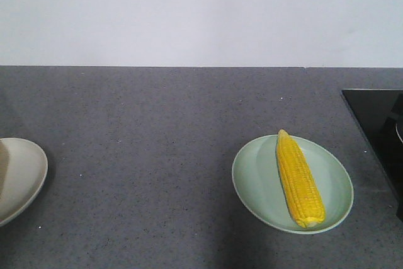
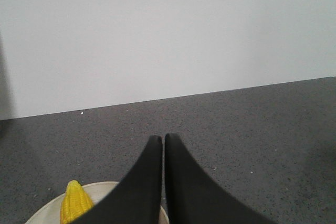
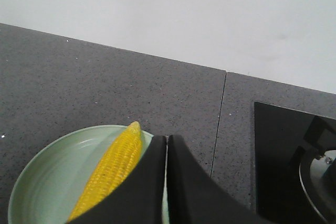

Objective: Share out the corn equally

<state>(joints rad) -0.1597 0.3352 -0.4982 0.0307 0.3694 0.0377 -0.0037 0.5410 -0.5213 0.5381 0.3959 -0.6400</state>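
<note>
One cob (image 1: 300, 181) is seen per plate (image 1: 258, 184); both jaws are closed empty. Distribution is judged complete.

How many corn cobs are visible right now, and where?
2. One corn cob lies on the green plate at right. Another cob's tip shows on the cream plate below the left gripper; more may be hidden there.

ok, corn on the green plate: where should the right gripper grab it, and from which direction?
Probably the middle of the corn, from straight above, jaws across its width. It lies flat on the green plate, tip toward the wall, and the middle is thick and even. The right gripper sits shut beside it, so it must open first.
</note>
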